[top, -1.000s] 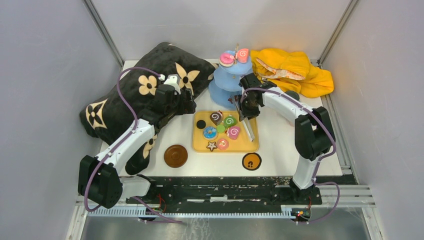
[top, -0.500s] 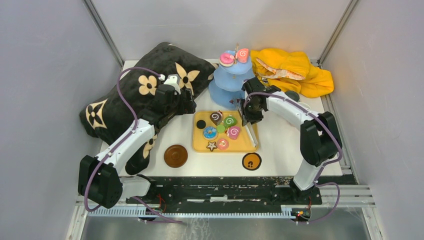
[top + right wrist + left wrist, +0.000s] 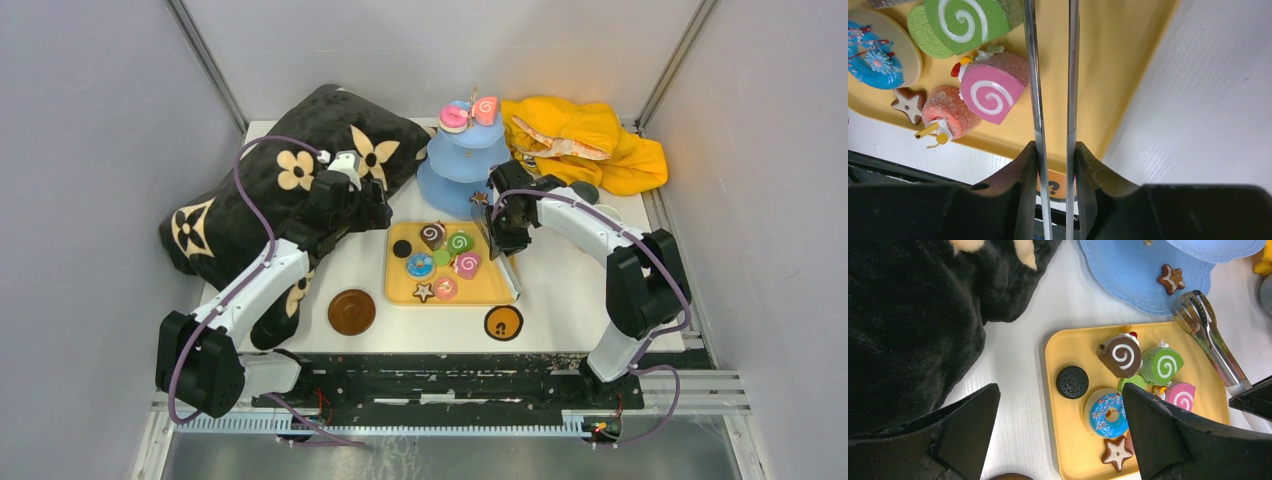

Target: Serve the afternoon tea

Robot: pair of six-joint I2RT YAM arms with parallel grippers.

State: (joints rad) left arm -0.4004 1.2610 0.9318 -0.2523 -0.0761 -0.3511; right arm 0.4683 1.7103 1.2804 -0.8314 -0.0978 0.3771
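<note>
The light-blue three-tier stand [image 3: 452, 158] stands at the back with a pink swirl roll and a pink doughnut on its top tier and a star biscuit [image 3: 478, 198] on its bottom tier [image 3: 1128, 275]. Several toy sweets lie on the yellow tray [image 3: 494, 290]: a chocolate roll [image 3: 1120, 354], green roll [image 3: 1160, 365], pink roll [image 3: 990, 92], blue doughnut [image 3: 1108, 412], dark biscuit [image 3: 1072, 382] and a star [image 3: 1117, 454]. My right gripper [image 3: 505, 228] [image 3: 1053, 160] is shut on the metal tongs [image 3: 1031, 75], whose head [image 3: 1198, 315] lies by the stand's base. My left gripper [image 3: 375, 208] [image 3: 1060, 435] is open and empty over the tray's left edge.
A black cushion with beige flowers [image 3: 250, 200] fills the left back. A yellow cloth [image 3: 590, 145] lies at the back right. A brown coaster [image 3: 352, 311] and an orange-and-black coaster [image 3: 503, 322] sit near the front edge. A grey object [image 3: 585, 189] shows behind the right arm.
My right gripper has shifted a little to the front and right, away from the stand, with the tongs. The star biscuit now shows on the stand's bottom tier. The left arm has not moved.
</note>
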